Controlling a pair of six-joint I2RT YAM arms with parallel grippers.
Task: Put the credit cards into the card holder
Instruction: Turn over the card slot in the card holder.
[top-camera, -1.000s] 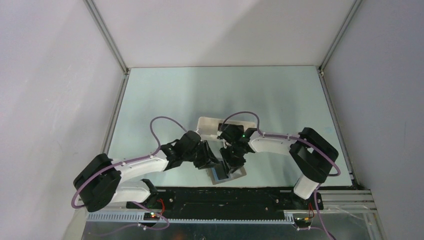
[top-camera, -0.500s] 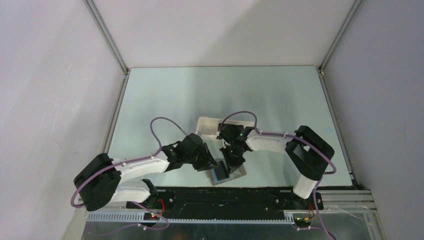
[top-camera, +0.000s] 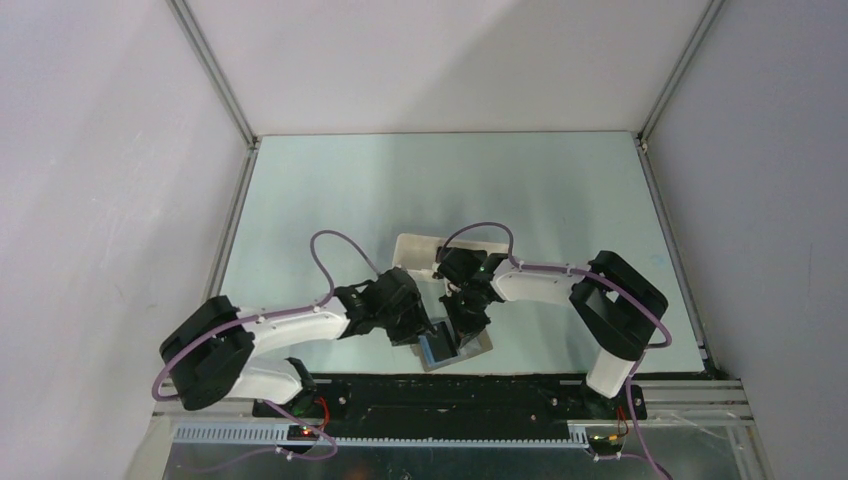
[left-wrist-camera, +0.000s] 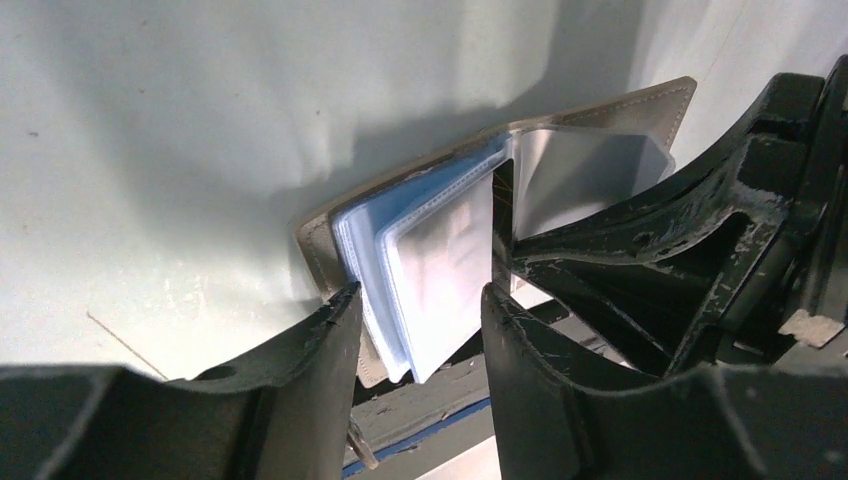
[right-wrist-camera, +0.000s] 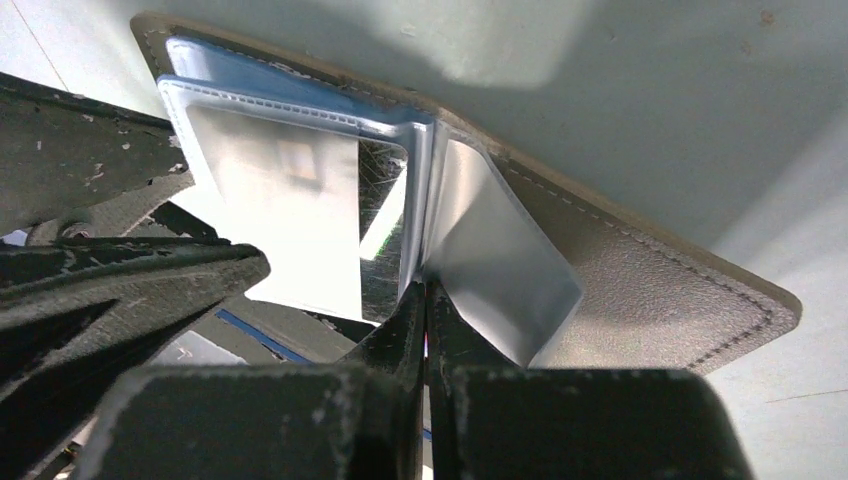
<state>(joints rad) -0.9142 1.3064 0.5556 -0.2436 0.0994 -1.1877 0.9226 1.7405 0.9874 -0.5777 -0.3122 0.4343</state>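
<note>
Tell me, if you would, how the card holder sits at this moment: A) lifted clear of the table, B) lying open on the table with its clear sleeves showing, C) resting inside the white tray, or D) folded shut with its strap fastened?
B: the card holder lies spread open on the table, and its clear sleeves stand up from the spine.

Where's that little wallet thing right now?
In the top view the card holder lies open at the table's near edge, centre, between the left gripper and right gripper, just in front of the white tray.
</note>
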